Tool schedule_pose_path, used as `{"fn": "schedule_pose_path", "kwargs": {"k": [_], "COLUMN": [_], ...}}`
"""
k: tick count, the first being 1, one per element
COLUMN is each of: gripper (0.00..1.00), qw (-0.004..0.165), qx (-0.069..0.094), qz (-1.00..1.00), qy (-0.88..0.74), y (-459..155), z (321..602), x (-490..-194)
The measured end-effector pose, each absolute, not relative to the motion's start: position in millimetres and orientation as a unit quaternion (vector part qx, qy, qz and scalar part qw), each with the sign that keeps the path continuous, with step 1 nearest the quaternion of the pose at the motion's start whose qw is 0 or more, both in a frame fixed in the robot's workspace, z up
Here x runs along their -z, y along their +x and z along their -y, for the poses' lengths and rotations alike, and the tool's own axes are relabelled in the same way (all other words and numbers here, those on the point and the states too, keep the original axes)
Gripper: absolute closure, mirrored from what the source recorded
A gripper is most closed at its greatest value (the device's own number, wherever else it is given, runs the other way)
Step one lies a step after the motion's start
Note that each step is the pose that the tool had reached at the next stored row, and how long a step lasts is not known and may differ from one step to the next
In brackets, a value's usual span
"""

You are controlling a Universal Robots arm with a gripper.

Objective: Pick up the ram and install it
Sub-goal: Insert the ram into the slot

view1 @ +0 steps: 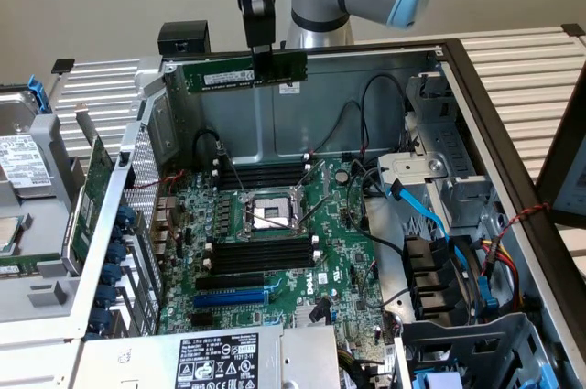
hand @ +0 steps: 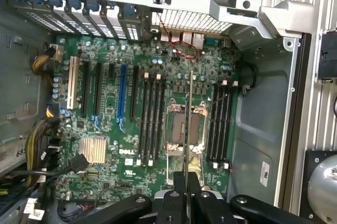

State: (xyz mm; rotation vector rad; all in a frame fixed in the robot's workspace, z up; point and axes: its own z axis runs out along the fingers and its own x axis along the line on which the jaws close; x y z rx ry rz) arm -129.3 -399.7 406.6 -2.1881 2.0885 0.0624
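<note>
Clamping a long, narrow green ram stick with white label, the end effector holds it level above the motherboard.

Soft, even light falls from above in the exterior view, and the case back wall reads as flat, matt grey. The ram, clamped in the claw, is shaded, its green dark. The motherboard lies a shade brighter, though shadowed by the case walls. The ribbed worktop is the brightest area, nearly washed out. In the wrist view the metal bracket glares pale, colours look faded and hazy, and the claw's black body nearest the lens is dark and blurred.
</note>
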Motion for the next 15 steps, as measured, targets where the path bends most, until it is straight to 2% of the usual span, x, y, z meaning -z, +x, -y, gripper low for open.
{"fn": "schedule_pose_path", "kwargs": {"k": [8,15], "gripper": [0.86,0.86], "qw": [0.052,0.048], "qx": [-0.032,-0.029], "qz": [-0.690,-0.690], "qy": [-0.722,-0.722], "y": [-125,-125], "z": [400,400], "x": [-402,-395]}}
